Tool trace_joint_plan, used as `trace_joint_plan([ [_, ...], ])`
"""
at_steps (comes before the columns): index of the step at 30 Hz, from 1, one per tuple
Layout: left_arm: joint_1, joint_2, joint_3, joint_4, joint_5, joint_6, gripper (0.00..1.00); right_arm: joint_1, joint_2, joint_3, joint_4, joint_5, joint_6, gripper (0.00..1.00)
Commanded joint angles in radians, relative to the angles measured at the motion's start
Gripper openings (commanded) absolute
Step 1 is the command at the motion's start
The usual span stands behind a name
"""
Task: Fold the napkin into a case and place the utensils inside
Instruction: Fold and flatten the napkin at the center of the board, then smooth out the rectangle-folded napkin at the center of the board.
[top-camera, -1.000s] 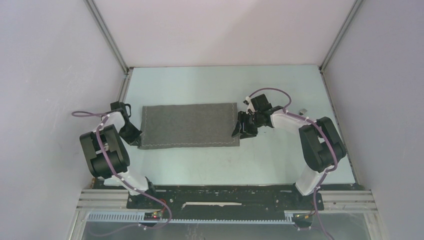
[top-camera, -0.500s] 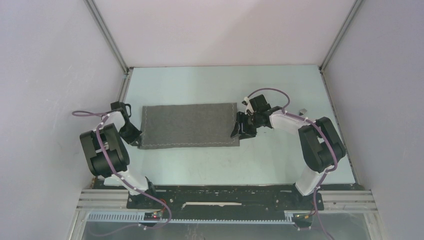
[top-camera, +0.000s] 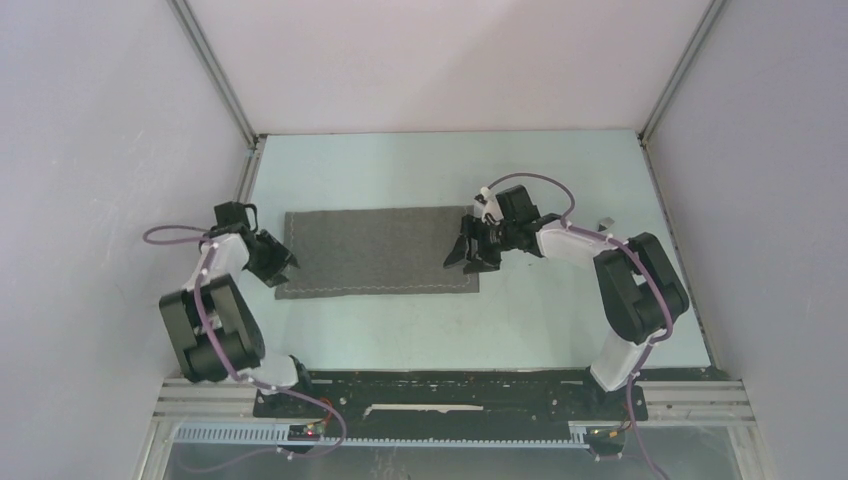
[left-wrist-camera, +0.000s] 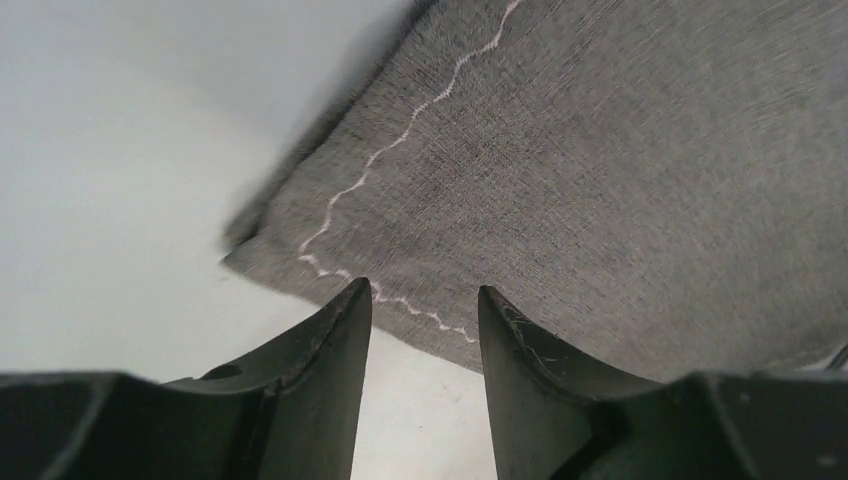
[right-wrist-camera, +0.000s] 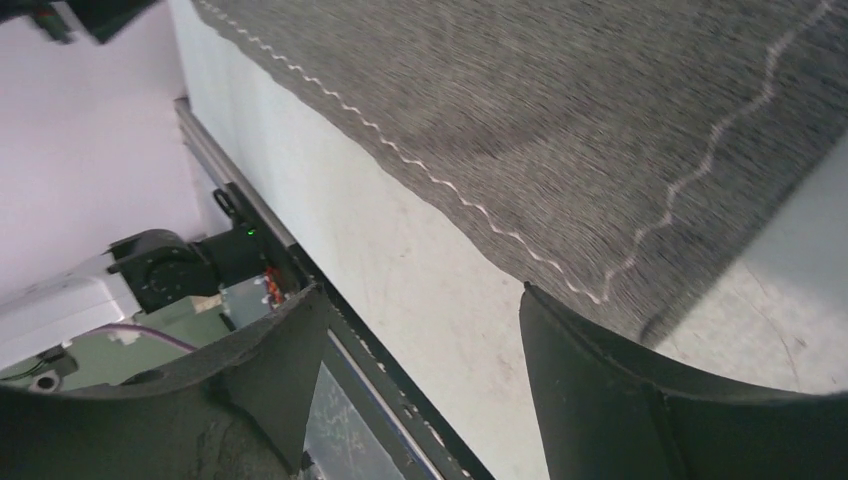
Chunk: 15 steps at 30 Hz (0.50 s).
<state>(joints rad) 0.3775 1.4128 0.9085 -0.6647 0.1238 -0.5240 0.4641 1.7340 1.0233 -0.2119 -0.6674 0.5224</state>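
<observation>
Grey woven cloth napkin (top-camera: 375, 252) lies flat mid-tabletop (top-camera: 430, 330), a long rectangle with its pale stitched hem (top-camera: 380, 291) along the 6 o'clock edge. At its 9 o'clock end the left gripper (top-camera: 283, 262) hovers, jaws partly apart, empty. At 3 o'clock the right gripper (top-camera: 464, 259) stands wide, empty too. For the next fold, I'd say: bite matching corners, lift together, keep the cloth taut so the edges align.

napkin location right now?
Top view: the napkin lies flat, left of centre, between the left end effector at its near-left corner and the right end effector at its right edge.
</observation>
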Motion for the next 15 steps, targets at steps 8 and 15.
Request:
trace_joint_plan([
  [8, 0.07, 0.259, 0.012, 0.069, 0.123, 0.004, 0.6, -0.019, 0.103, -0.016, 0.068, -0.036, 0.049, 0.83],
  [15, 0.059, 0.094, 0.074, 0.063, 0.123, -0.003, 0.8, -0.017, -0.033, -0.006, 0.009, 0.057, 0.015, 0.92],
])
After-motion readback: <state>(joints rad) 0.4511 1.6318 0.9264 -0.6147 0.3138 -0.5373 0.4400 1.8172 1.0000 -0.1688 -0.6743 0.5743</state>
